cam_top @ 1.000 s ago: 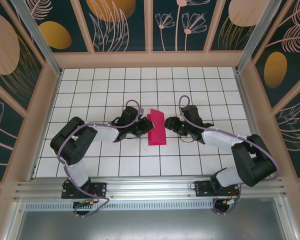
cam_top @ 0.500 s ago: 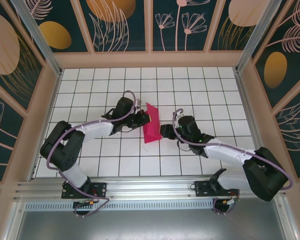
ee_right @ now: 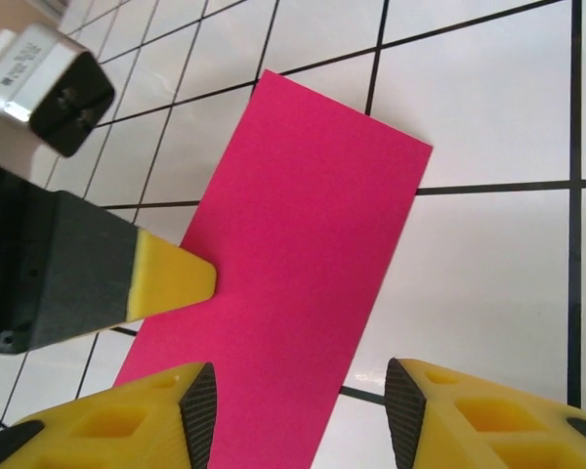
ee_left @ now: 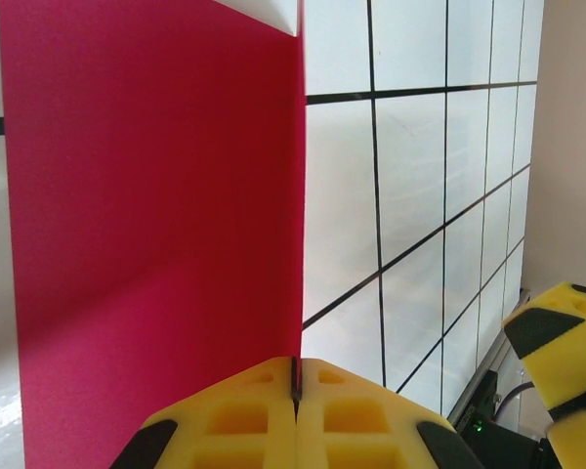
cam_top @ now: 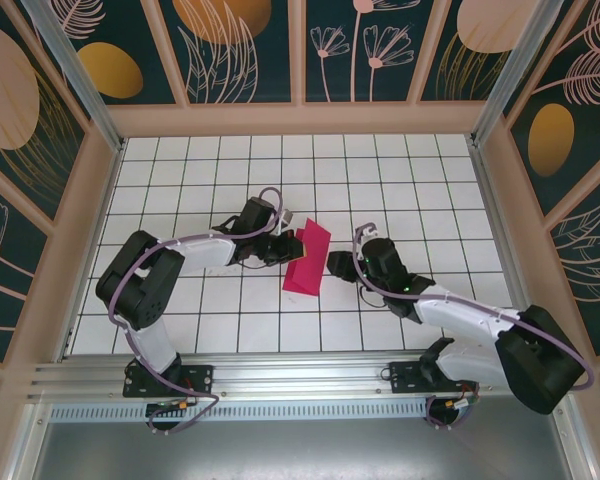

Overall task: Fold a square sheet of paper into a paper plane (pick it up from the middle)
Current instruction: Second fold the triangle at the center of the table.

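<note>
Between the shut fingers of the left end effector (ee_left: pixel 296 376) sits one edge of the folded pink paper (cam_top: pixel 308 260) (pinched tight). Facing it, the right end effector (ee_right: pixel 298 405) stands half open, clamping nothing.

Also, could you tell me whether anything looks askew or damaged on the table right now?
Nothing looks damaged. The pink paper, folded into a narrow rectangle, sits skewed to the grid lines, one long edge pinched in the shut left gripper; the right gripper stands open beside it. No tears or crumples show.
</note>
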